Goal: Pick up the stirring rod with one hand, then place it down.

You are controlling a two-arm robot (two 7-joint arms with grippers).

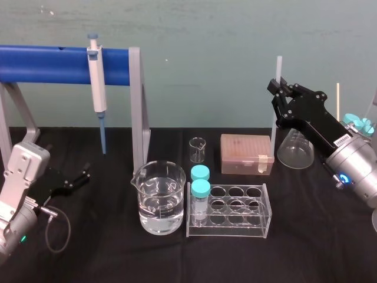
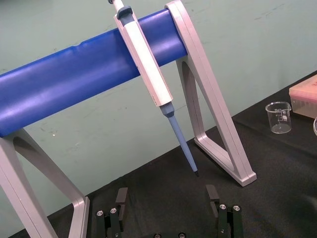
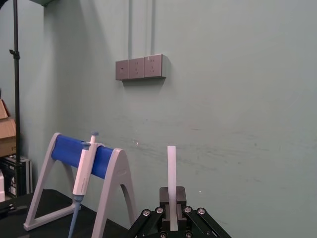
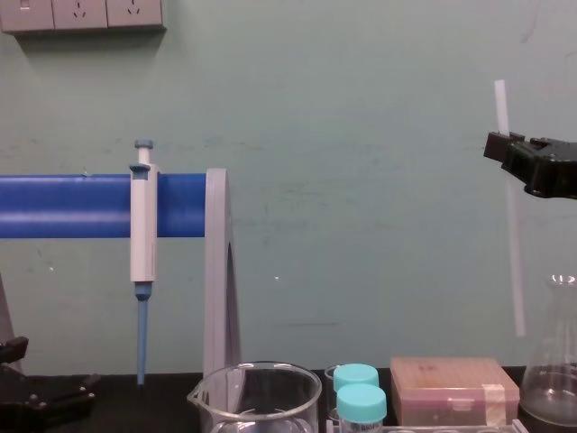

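Left gripper (image 2: 167,196): low over counter (image 1: 106,259), jaws wide open, empty.
Right gripper (image 1: 275,88): raised, jaws clamped on near-upright rod (image 4: 515,244).

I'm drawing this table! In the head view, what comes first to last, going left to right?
Black left gripper, white-and-blue pipette, big glass beaker of water, two teal-capped tubes, pinkish-brown box, translucent-white stirring rod held in the black right gripper.

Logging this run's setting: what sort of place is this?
Likely a lab bench or mock-up: a pipette on a blue stand, a beaker of water, a tube rack. The right tool grips the rod; the left tool rests open.
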